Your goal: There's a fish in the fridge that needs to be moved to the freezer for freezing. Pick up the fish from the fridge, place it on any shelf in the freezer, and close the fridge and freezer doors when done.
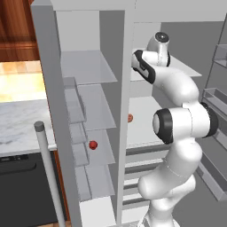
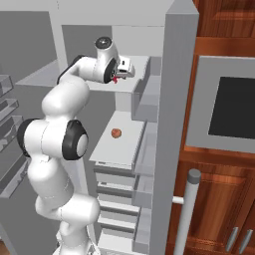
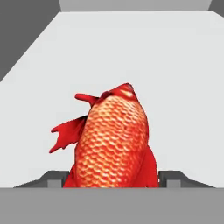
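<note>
We have the gripper [image 2: 118, 75] down over the fish [image 3: 111, 140] on the fridge's upper shelf [image 2: 140, 67] — its scaled body sits between our fingertips [image 3: 49, 179], jaws parted around it, and we cannot tell whether they grip yet. Best to close squarely on the body, not the fins, then lift straight off the shelf. Beyond the fish, bare shelf runs to the back wall.

We see a home kitchen: an open grey side-by-side refrigerator [image 1: 126, 53], a pale marble worktop [image 1: 20, 122], brown wooden cabinets [image 2: 219, 199], a built-in dark-glass oven [image 2: 231, 107].
</note>
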Controlling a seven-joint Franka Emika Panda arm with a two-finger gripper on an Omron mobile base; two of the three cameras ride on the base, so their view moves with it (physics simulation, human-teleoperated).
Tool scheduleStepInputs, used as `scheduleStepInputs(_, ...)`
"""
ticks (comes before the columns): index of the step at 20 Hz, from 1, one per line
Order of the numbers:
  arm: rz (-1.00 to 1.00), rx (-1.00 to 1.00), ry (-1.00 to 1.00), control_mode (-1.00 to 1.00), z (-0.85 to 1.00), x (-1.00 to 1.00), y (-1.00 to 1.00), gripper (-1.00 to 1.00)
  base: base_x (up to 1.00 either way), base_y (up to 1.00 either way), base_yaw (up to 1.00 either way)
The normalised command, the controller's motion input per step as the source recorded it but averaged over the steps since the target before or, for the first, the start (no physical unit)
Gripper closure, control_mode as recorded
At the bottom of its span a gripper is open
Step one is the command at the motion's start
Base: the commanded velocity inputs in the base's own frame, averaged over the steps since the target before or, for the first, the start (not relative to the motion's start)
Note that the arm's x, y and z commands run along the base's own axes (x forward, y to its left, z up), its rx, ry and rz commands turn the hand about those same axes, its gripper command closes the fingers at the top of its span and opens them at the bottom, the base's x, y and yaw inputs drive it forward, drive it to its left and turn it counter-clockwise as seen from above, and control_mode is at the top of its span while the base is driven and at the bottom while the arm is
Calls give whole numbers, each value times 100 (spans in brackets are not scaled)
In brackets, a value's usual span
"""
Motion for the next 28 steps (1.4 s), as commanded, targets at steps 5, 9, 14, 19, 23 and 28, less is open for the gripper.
scheduleStepInputs(5,0,3,4,-100,-62,-3,0,100,0,0,0)
scheduleStepInputs(9,0,8,4,-100,-43,-58,0,100,0,0,0)
scheduleStepInputs(14,0,7,0,-100,-52,-100,0,100,0,0,0)
scheduleStepInputs(19,0,2,1,-100,-9,-100,0,100,0,0,0)
scheduleStepInputs(23,3,0,4,-100,9,-97,16,100,0,0,0)
scheduleStepInputs(28,6,-1,8,-100,48,-100,12,100,0,0,0)
